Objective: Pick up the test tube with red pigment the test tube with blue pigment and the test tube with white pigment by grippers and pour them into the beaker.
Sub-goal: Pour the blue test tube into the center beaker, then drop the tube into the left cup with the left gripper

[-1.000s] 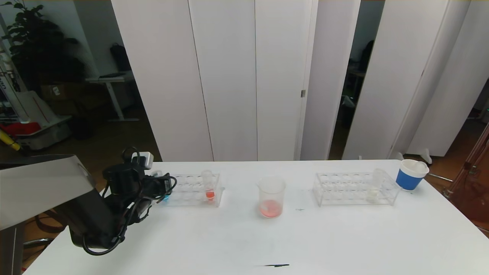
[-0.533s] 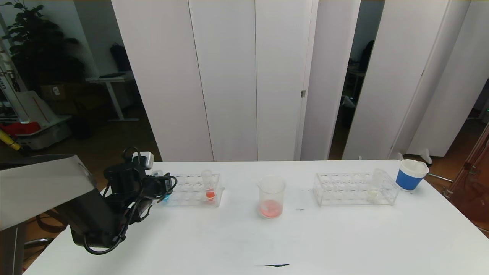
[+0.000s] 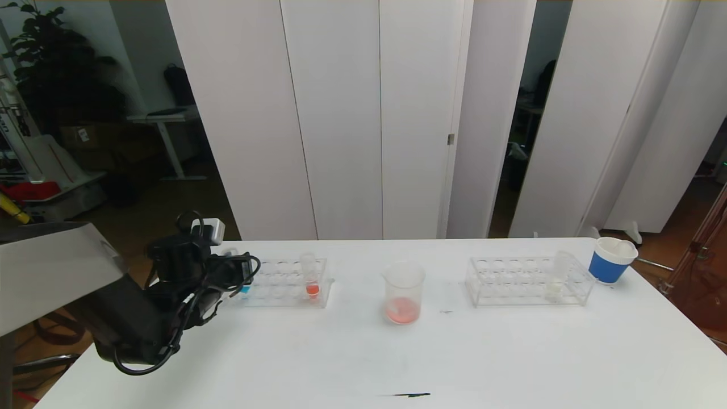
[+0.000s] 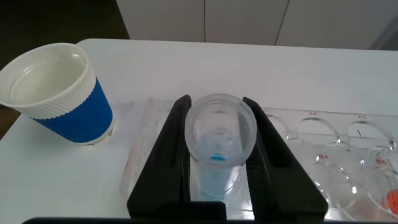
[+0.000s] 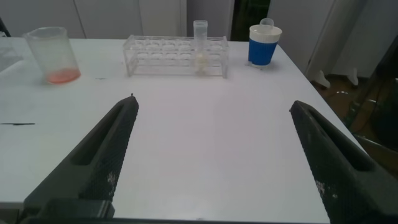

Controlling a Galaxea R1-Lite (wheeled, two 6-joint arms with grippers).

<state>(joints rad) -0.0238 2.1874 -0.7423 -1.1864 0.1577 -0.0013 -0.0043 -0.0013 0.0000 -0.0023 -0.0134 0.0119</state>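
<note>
My left gripper (image 3: pixel 241 274) is shut on the test tube with blue pigment (image 4: pixel 220 134) at the left end of the left rack (image 3: pixel 287 282); its black fingers (image 4: pixel 176 143) press both sides of the tube (image 3: pixel 245 288). The test tube with red pigment (image 3: pixel 311 277) stands upright in the same rack. The beaker (image 3: pixel 403 292), holding a little red-orange liquid, sits mid-table. The test tube with white pigment (image 3: pixel 558 278) stands in the right rack (image 3: pixel 514 279). My right gripper (image 5: pixel 213 102) hangs open over bare table, out of the head view.
One blue-banded white cup (image 4: pixel 59 93) stands just left of the left rack, another (image 3: pixel 611 259) at the table's far right. A thin dark mark (image 3: pixel 410 394) lies near the front edge. The right wrist view shows the beaker (image 5: pixel 55 55) and the white tube (image 5: pixel 200 46) far off.
My left arm has drifted slightly left and up, carrying the blue tube with it. Nothing else has moved.
</note>
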